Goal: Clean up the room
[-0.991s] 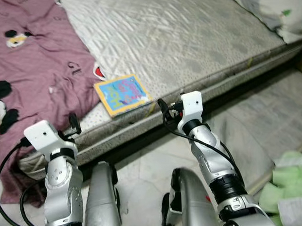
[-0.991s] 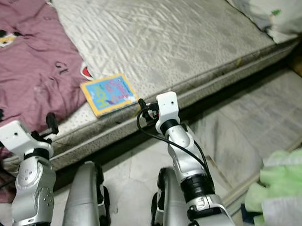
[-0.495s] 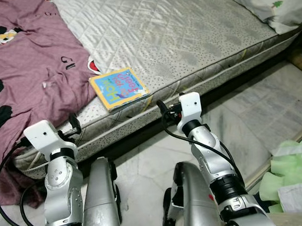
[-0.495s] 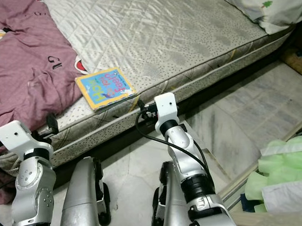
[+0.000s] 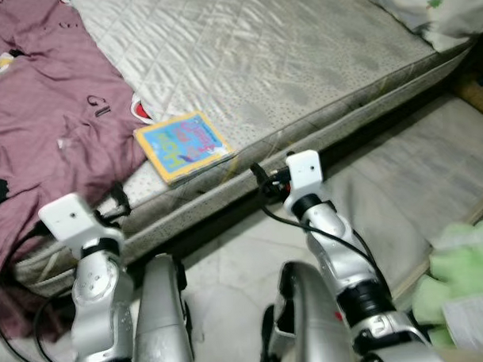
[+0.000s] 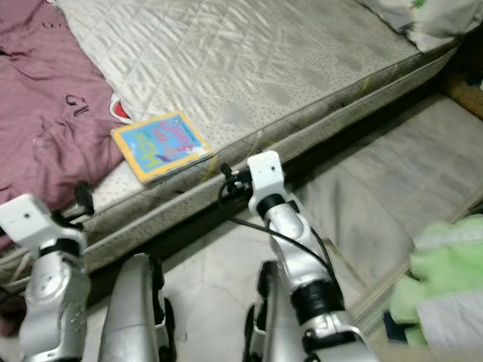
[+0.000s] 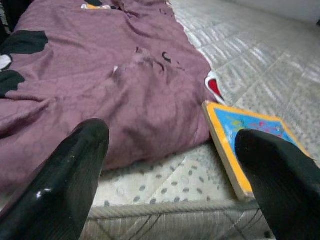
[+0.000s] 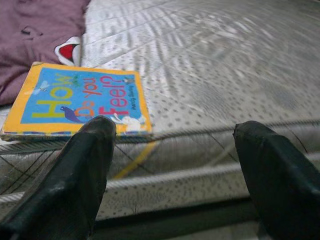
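You see the book (image 5: 183,146) lying flat at the front edge of the mattress (image 5: 301,60), touching the purple blanket (image 5: 41,116). Your right gripper (image 8: 175,175) is spread open before that edge, just beside the book, holding nothing. Your left gripper (image 7: 170,185) is open too, near the blanket and the book's corner.

A grey quilted mattress (image 5: 301,60) carries a purple blanket (image 5: 41,132) on its left part. A colourful book (image 5: 183,146) lies near the front edge, just beside the blanket. A pillow (image 5: 426,12) rests at the far right corner.
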### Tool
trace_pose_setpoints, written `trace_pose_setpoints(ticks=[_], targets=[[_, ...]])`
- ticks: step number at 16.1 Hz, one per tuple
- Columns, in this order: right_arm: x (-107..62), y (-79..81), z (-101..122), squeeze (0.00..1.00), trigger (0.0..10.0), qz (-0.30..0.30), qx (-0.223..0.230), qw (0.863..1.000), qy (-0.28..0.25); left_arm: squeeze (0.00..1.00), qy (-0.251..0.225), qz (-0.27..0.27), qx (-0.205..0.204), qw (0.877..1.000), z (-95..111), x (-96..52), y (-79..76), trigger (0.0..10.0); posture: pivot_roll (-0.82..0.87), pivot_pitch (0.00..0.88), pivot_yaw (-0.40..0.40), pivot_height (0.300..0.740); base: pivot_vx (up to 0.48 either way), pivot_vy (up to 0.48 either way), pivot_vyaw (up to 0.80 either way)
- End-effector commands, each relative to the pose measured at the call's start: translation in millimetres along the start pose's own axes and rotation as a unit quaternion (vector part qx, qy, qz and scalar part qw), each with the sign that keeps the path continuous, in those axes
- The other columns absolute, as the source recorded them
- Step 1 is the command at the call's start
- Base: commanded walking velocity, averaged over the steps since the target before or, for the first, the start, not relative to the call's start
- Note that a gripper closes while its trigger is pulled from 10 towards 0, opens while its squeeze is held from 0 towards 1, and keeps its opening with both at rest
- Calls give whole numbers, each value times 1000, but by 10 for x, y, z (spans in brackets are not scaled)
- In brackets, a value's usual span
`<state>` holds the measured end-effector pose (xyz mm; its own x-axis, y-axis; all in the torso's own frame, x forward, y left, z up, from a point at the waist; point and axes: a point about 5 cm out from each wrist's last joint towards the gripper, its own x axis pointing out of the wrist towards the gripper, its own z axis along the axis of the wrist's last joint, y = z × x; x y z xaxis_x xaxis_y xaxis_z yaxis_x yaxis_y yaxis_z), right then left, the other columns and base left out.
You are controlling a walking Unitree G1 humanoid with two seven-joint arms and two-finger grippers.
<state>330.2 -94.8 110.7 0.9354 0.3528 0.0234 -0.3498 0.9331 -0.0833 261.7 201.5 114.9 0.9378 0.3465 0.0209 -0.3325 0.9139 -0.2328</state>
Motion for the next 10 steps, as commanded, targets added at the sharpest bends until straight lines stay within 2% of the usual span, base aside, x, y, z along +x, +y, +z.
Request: trace_pose_setpoints(ticks=[1,2,6,10], targets=[[10,51,20,0,10000,14,-5,1000,-6,0,-3,9,5,1000,8,-18,50,10000,83,226,-76,568,285,0,775],[10,50,18,0,10000,14,-4,1000,-6,0,-3,9,5,1000,8,-18,52,10000,84,226,-77,568,289,0,769],[20,34,3,0,10000,9,1,1000,-1,0,2,10,2,1000,-4,-21,46,10000,82,233,-76,568,285,0,0],[23,25,-4,0,10000,4,1,1000,2,0,31,6,-3,999,-109,10,17,10000,81,239,-79,568,0,0,0]])
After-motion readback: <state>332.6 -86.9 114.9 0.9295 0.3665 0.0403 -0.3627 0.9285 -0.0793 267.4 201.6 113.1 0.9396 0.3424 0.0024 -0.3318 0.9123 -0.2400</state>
